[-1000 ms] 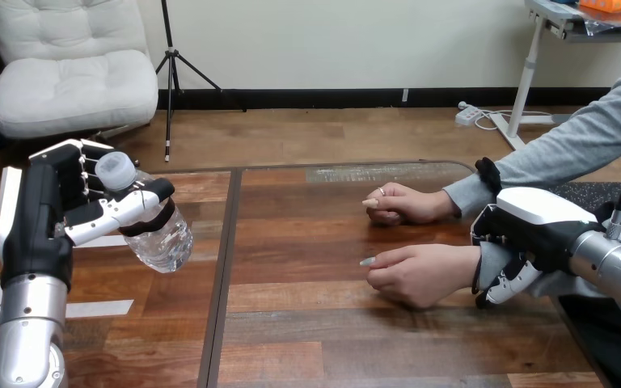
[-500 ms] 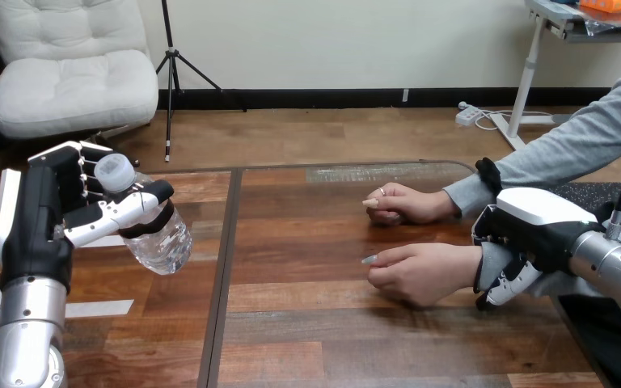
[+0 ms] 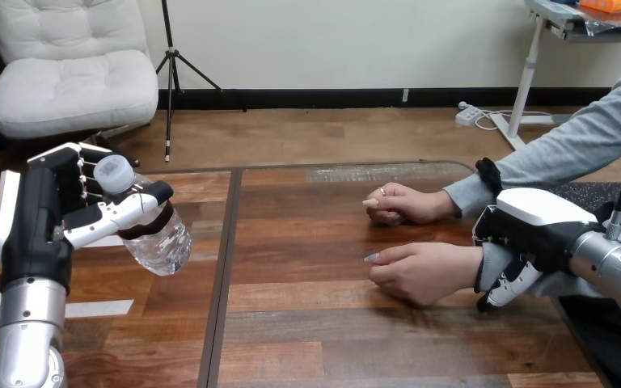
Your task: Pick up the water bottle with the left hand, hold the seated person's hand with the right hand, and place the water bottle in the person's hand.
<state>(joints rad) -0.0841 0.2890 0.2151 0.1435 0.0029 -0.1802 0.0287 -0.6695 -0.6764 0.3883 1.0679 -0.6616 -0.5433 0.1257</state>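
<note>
My left hand (image 3: 52,212) is raised above the table's left side, its fingers and thumb curled round a clear water bottle (image 3: 149,230) with a pale cap, held tilted with the cap up. At the right, my right hand (image 3: 525,230) is curled round the wrist of the person's nearer hand (image 3: 416,272), which rests loosely closed on the table, knuckles up. The person's farther hand (image 3: 404,204) lies on the table just behind it, also loosely closed. The bottle hangs well to the left of both.
The wooden table (image 3: 331,339) has a dark seam (image 3: 222,275) running front to back left of its middle. White tape strips (image 3: 97,309) lie on the left panel beneath my left arm. The person's grey sleeve (image 3: 574,145) enters from the upper right.
The bottle and my left hand have stayed still. My right hand stays on the person's wrist, and the person's hands have hardly moved.
</note>
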